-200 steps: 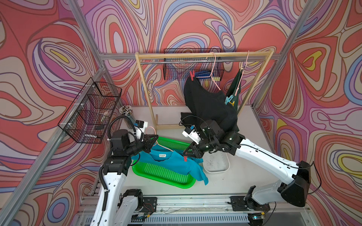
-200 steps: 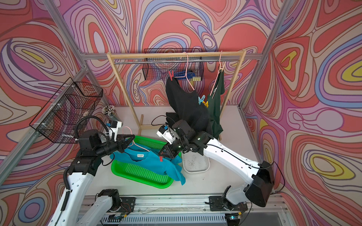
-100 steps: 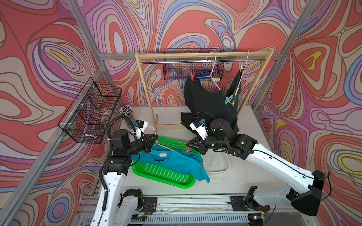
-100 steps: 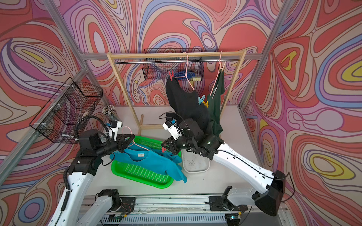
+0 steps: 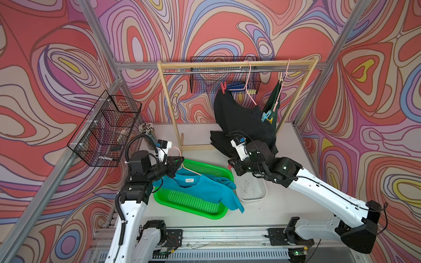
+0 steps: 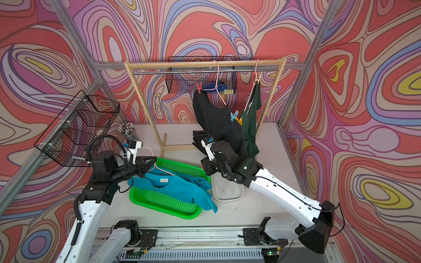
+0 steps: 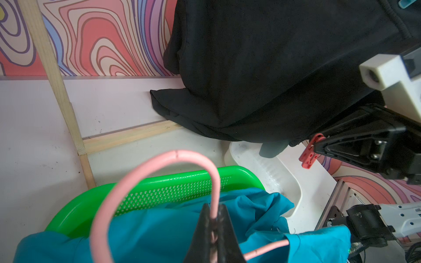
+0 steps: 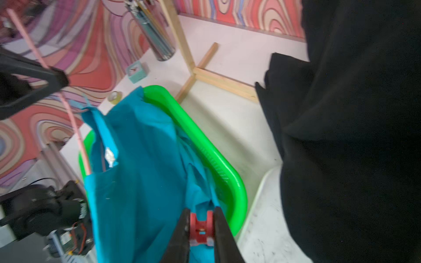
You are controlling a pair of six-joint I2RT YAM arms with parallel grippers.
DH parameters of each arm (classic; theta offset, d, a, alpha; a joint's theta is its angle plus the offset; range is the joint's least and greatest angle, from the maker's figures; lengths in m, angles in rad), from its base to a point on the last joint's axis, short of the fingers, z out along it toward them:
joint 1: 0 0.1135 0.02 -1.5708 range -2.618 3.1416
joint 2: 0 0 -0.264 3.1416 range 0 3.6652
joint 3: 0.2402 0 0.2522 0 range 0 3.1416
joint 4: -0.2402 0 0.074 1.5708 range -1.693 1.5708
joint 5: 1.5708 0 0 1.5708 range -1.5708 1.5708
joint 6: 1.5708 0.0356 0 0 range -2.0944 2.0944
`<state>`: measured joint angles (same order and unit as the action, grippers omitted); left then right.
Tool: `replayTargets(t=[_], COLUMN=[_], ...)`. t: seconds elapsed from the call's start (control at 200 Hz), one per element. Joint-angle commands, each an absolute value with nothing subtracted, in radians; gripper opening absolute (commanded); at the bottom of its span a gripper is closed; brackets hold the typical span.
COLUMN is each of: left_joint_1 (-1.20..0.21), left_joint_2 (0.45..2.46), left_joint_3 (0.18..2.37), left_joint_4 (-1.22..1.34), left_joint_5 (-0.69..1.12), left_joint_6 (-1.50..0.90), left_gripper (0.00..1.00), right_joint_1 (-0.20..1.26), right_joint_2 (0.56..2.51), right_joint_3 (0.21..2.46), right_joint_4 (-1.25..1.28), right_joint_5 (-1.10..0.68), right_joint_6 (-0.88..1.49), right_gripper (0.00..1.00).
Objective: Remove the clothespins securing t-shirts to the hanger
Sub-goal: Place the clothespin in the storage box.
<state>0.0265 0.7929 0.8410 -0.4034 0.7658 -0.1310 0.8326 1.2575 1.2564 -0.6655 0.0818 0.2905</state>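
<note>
The right gripper (image 8: 201,214) is clamped on a red pin (image 7: 310,151), jaws narrow across its body. It hangs about where the white tray (image 5: 252,191) meets the green tray (image 5: 193,206), near the middle of the table (image 5: 200,134). The pin looks free of cloth, so I judge the step in hand to be dropping it into the white tray. To do that well, move the gripper sideways until the pin is clearly over the white tray's floor, not its rim. Stay clear of the black shirt (image 5: 241,118), whose hem hangs at that tray's far edge. Then lower a little and open fully, so the pin falls flat and neither bounces out nor lands on the turquoise shirt (image 5: 205,189). The left gripper (image 7: 214,216) is shut on the neck of the pink hanger (image 7: 159,164), holding the turquoise shirt over the green tray. It should hold steady so the loose sleeve near the white tray does not swing under the drop. I see no pin on that shirt, though folds hide part of it. On the rack (image 5: 177,65) another red pin (image 5: 223,87) grips the black shirt's shoulder. A blue pin (image 5: 265,115) and a yellow pin (image 5: 271,120) sit between the black shirt and the green shirt (image 6: 249,118), so much of the task remains.
</note>
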Motion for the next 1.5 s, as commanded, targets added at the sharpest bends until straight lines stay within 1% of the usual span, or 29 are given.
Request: replayTargets(t=[0.0, 0.115, 0.195, 0.331, 0.521, 0.631, 0.781, 0.876, 1.027, 1.252, 1.497], left_joint_1=[0.024, 0.025, 0.025, 0.025, 0.024, 0.025, 0.024, 0.023, 0.023, 0.023, 0.019], left_joint_2=[0.787, 0.787, 0.787, 0.787, 0.788, 0.788, 0.788, 0.787, 0.787, 0.787, 0.788], left_joint_3=[0.829, 0.830, 0.830, 0.830, 0.830, 0.830, 0.830, 0.830, 0.828, 0.828, 0.827], left_joint_4=[-0.397, -0.398, -0.397, -0.397, -0.396, -0.395, -0.395, -0.395, -0.396, -0.396, -0.393], left_joint_5=[0.778, 0.778, 0.778, 0.778, 0.779, 0.779, 0.779, 0.778, 0.778, 0.776, 0.776], left_joint_6=[-0.121, -0.120, -0.121, -0.120, -0.120, -0.120, -0.121, -0.120, -0.120, -0.120, -0.117], left_gripper=[0.00, 0.00, 0.00, 0.00, 0.00, 0.00, 0.00, 0.00, 0.00, 0.00, 0.00], right_joint_1=[0.834, 0.834, 0.834, 0.833, 0.831, 0.831, 0.831, 0.831, 0.831, 0.831, 0.831], right_joint_2=[1.250, 1.270, 1.286, 1.312, 1.356, 1.378, 1.381, 1.366, 1.324, 1.266, 1.268], right_joint_3=[1.241, 1.237, 1.229, 1.212, 1.193, 1.193, 1.196, 1.197, 1.193, 1.202, 1.262], right_joint_4=[-0.752, -0.799, -0.819, -0.829, -0.840, -0.854, -0.860, -0.844, -0.789, -0.714, -0.680], right_joint_5=[0.299, 0.392, 0.426, 0.437, 0.443, 0.442, 0.429, 0.384, 0.261, 0.095, -0.045], right_joint_6=[0.329, 0.338, 0.341, 0.339, 0.333, 0.333, 0.333, 0.317, 0.268, 0.231, 0.213], right_gripper=[0.18, 0.19, 0.21, 0.22, 0.28, 0.34, 0.50, 0.58, 0.64, 0.65, 0.65])
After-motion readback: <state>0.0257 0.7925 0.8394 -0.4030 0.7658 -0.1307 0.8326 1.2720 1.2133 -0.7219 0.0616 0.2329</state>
